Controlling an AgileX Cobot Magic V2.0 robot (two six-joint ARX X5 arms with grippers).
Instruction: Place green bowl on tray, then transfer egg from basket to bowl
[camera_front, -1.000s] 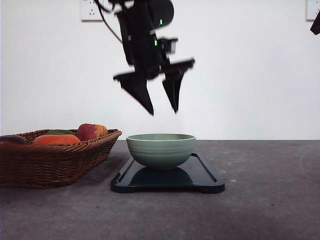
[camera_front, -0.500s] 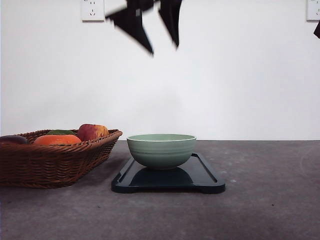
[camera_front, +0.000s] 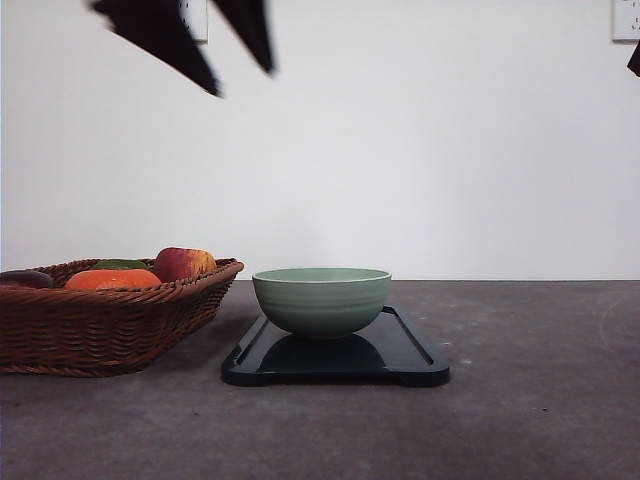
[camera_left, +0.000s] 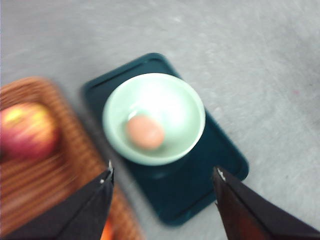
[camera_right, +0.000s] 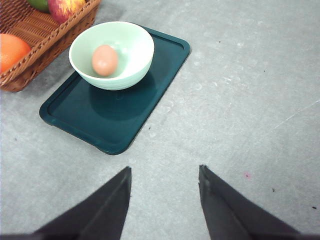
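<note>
The green bowl (camera_front: 321, 300) stands upright on the dark tray (camera_front: 410, 362), left of its middle. The reddish-brown egg (camera_right: 105, 60) lies inside the bowl (camera_right: 131, 46), also seen as the egg (camera_left: 145, 132) in the left wrist view. My left gripper (camera_front: 243, 80) hangs open and empty high above the table, up and to the left of the bowl. In its own view the left gripper (camera_left: 162, 174) looks down on the bowl (camera_left: 175, 97). My right gripper (camera_right: 165, 169) is open and empty over bare table, well apart from the tray (camera_right: 115, 117). The wicker basket (camera_front: 110, 325) sits left of the tray.
The basket holds a red-yellow apple (camera_front: 183, 263), an orange fruit (camera_front: 112, 279), a green fruit (camera_front: 118, 264) and a dark item (camera_front: 25, 279) at its left end. Grey tabletop (camera_front: 530, 380) stretches right of the tray. A white wall stands behind.
The left gripper has risen from just above the bowl and swung to the upper left, staying open. Bowl, tray and basket have not moved.
</note>
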